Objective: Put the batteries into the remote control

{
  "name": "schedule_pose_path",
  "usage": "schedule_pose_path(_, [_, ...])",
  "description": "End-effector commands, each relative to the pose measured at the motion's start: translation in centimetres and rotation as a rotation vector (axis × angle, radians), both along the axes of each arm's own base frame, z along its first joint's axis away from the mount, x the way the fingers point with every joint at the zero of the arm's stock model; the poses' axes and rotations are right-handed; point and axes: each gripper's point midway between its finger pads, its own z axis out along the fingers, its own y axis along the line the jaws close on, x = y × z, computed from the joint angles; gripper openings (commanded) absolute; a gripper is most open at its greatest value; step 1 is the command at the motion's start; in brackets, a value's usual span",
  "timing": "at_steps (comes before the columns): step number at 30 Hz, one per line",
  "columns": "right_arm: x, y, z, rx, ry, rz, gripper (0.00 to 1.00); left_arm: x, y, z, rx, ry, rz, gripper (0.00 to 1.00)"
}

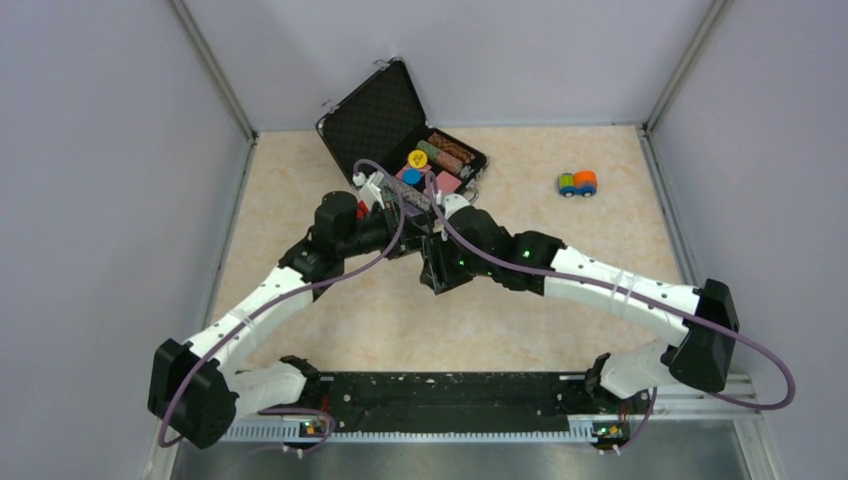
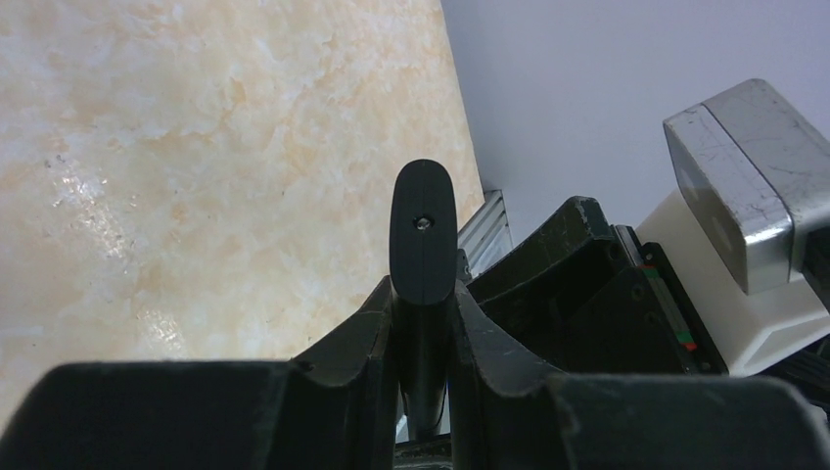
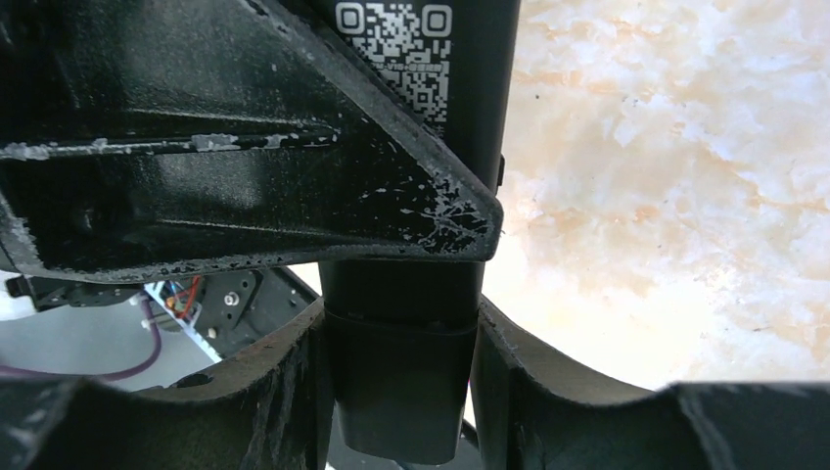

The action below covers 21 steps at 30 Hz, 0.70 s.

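The remote control (image 2: 423, 235) is a slim black bar, seen edge-on in the left wrist view, and my left gripper (image 2: 423, 294) is shut on its thin sides. In the right wrist view its back face (image 3: 406, 382) shows a QR label and a seam near the end. My right gripper (image 3: 399, 323) is shut on that end across its width, both fingers flush against it. The left gripper's finger (image 3: 245, 147) crosses above. From the top view both grippers (image 1: 425, 245) (image 1: 445, 270) meet above the table's middle. The batteries are out of view.
An open black foam-lined case (image 1: 385, 115) holding poker chips stands at the back, just beyond the grippers. A small toy car (image 1: 577, 183) sits at the back right. Grey walls close in the table on three sides.
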Motion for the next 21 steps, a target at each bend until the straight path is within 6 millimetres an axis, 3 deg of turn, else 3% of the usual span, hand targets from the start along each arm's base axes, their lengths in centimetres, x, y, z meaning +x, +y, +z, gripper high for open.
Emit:
schedule_pose_path(1, [0.8,0.0,1.9,0.057,0.022,-0.037,0.46,-0.1,-0.4,3.1,-0.074,-0.038,-0.044,0.0])
schedule_pose_path(13, [0.2,0.4,3.1,0.147,0.11,0.003,0.38,-0.4,-0.5,4.7,-0.177,0.017,-0.102,0.0])
schedule_pose_path(21, [0.3,0.6,3.6,0.169,0.118,-0.003,0.45,-0.2,-0.4,5.5,-0.211,0.021,-0.093,0.0])
